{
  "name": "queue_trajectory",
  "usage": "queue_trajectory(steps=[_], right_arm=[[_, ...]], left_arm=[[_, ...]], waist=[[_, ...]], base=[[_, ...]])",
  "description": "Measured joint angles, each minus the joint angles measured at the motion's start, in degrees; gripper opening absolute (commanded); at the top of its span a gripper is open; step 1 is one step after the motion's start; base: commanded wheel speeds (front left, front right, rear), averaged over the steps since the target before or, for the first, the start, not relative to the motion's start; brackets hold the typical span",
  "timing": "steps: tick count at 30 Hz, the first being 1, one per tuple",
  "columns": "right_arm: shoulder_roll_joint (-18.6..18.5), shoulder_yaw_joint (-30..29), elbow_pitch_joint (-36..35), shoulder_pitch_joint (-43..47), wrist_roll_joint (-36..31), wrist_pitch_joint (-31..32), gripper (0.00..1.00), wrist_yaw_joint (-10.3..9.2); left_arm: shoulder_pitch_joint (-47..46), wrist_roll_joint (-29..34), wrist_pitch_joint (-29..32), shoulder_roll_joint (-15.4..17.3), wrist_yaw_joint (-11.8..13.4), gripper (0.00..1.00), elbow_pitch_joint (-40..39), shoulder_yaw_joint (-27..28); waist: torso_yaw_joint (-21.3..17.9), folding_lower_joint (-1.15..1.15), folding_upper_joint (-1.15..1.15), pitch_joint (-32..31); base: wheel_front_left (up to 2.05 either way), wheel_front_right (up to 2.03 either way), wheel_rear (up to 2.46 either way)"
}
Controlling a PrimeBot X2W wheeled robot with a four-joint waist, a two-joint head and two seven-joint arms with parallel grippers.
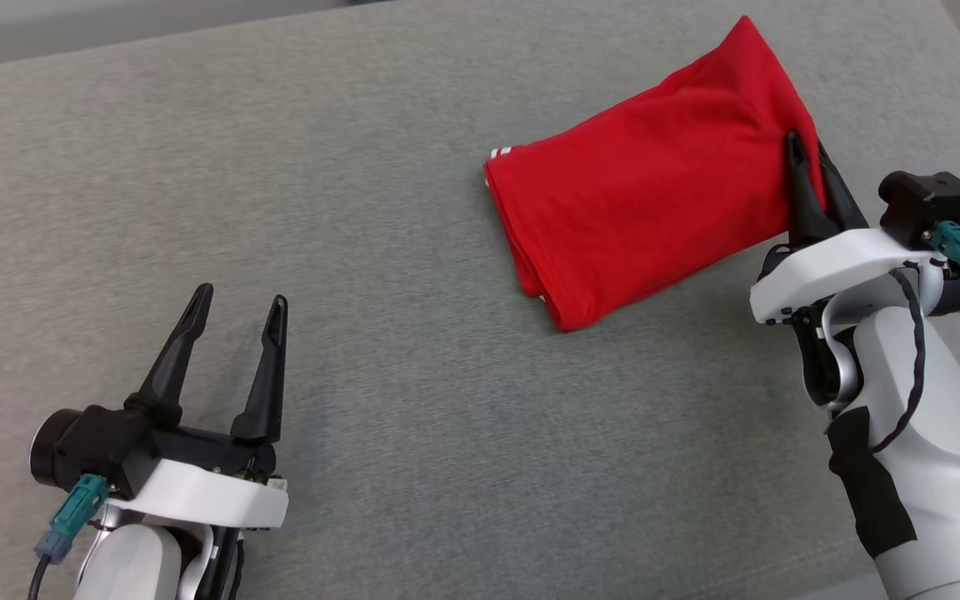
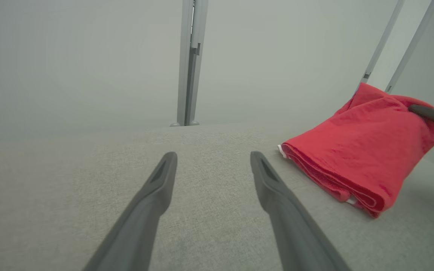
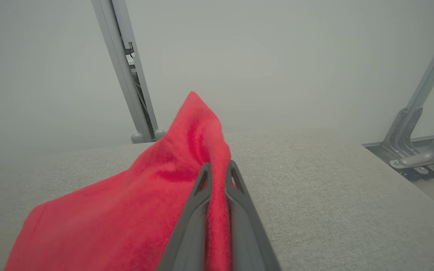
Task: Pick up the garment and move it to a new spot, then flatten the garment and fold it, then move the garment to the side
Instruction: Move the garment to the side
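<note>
The garment [image 1: 647, 183] is red, folded into a thick bundle with a white-striped edge at its left end. It lies on the grey table [image 1: 413, 433] at the upper right, its right end lifted. My right gripper [image 1: 809, 154] is shut on that raised right edge; in the right wrist view the red cloth [image 3: 134, 210] is pinched between the two fingers [image 3: 192, 218]. My left gripper [image 1: 238, 304] stands open at the lower left, well apart from the garment [image 2: 360, 158], with nothing between its fingers [image 2: 149, 203].
Grey fabric covers the whole table. Metal frame posts [image 2: 188, 64] rise behind the far edge, and a bracket with feet [image 3: 413, 150] sits beyond the table's right edge. The table's right edge [image 3: 409, 188] lies close to my right arm.
</note>
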Motion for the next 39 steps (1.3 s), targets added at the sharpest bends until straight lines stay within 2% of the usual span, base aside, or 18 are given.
queue_trajectory(steps=[4,10,14,17,26,39], right_arm=[[0.41,-1.45,-1.05,1.07,-0.27,0.01,0.0,0.0],[0.42,-3.31,-1.85,0.91,-0.48,0.0,0.0,0.0],[0.55,-5.33,-2.01,-0.94,-3.74,0.01,0.0,0.0],[0.26,-7.66,-2.34,-2.57,-5.73,0.01,0.0,0.0],[-4.19,-16.35,-4.08,-6.05,-11.36,0.01,0.0,0.0],[-5.81,-24.04,-9.39,-6.13,-17.68,0.0,0.0,0.0]], left_arm=[[-0.29,0.05,0.0,1.07,-0.01,1.0,-0.75,-0.81],[-1.2,0.04,0.01,2.41,-0.07,1.0,-1.89,-1.66],[-1.6,0.03,0.24,3.97,-0.07,1.0,-2.88,-2.08],[-2.37,-0.02,0.68,4.98,-0.07,1.0,-3.9,-2.5],[-3.65,-0.02,1.47,7.44,-0.07,1.0,-6.56,-3.01],[-4.19,-0.1,1.94,8.95,0.04,1.0,-8.82,-3.18]], waist=[[-3.22,0.0,0.0,1.24],[-5.8,0.0,0.0,2.99],[-6.58,0.0,0.0,4.73],[-6.53,0.0,0.0,5.96],[-3.62,0.0,0.0,9.9],[-1.6,0.0,0.0,12.38]], base=[[0.0,0.0,0.0],[0.0,0.0,0.0],[0.0,0.0,0.0],[0.0,0.0,0.0],[0.0,0.0,0.0],[0.0,0.0,0.0]])
